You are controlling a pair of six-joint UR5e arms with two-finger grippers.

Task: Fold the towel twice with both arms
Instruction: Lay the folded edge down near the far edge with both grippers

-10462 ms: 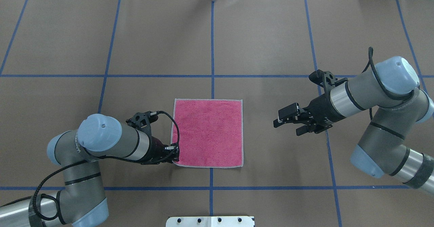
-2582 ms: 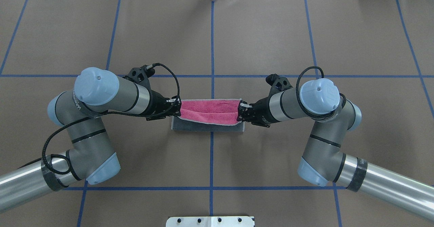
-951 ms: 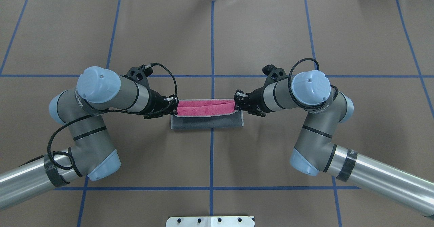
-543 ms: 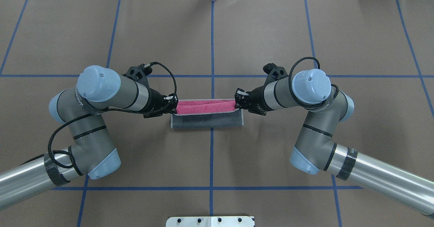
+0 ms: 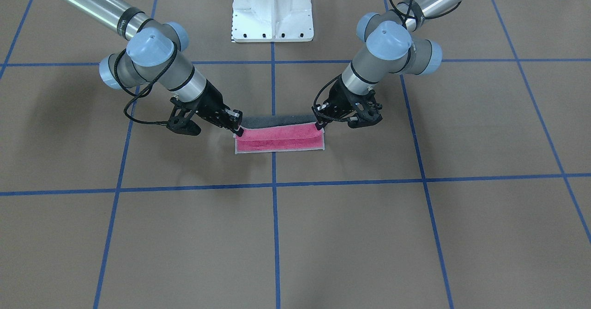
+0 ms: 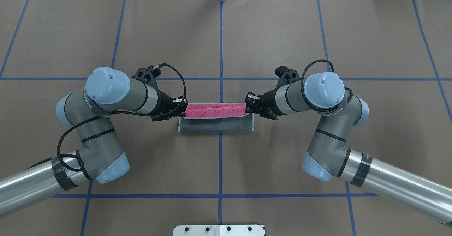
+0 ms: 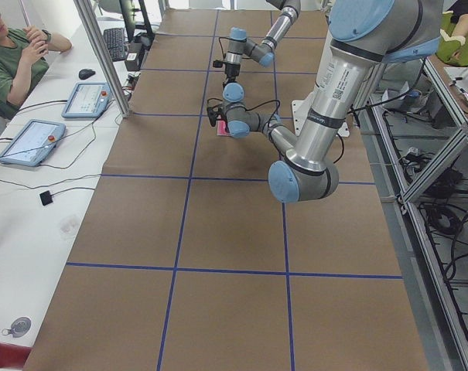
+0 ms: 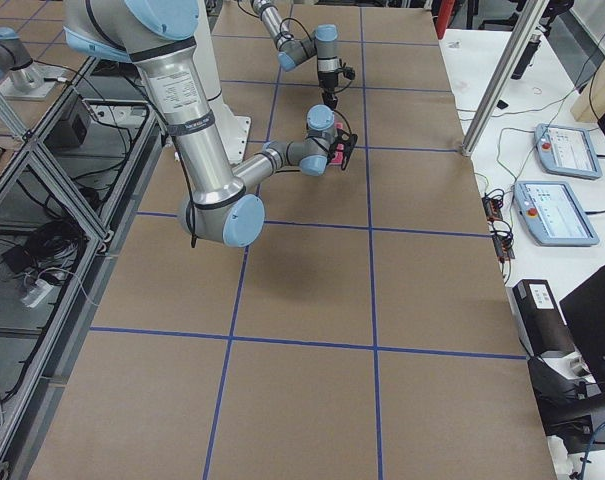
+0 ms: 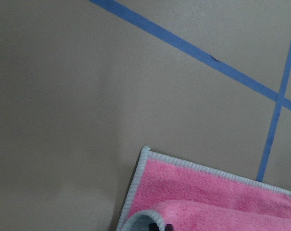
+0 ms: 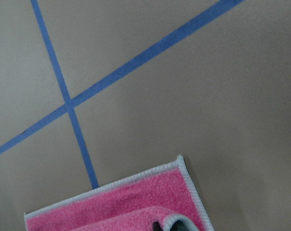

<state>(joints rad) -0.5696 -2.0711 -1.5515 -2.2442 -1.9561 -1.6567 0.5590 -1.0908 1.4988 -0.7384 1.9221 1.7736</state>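
Your small square terry towel [image 6: 216, 125], pink on one face and dark grey on the other, lay in the middle of the brown paper-covered table [image 6: 282, 35], right across the blue tape centre line [image 6: 221, 45]. It showed as a long narrow band, with a dark grey flap on the robot's side, a pink strip on the far side and light grey edging round both.

Its long axis ran side to side, from one gripper to the other, and that was what mattered here. The black two-finger left gripper [image 6: 182, 108] sat at the towel's left end and the black two-finger right gripper [image 6: 248, 106] at its right end, each as near to its own end as the other.

Both looked pinched shut on the raised edge of the cloth. The fingertips were mostly hidden, but each wrist camera showed the hem curled up off the pink face right where the jaws would be. The far hem lay flat on the table just beyond them, away from the robot.

By my reading you were near the end of the first fold. The next move called for the silver-grey tubular left arm [image 6: 136, 96] and right arm [image 6: 293, 96] to let go of that edge, now carried away from the robot. Had one end led, the hems would likely have landed skewed.
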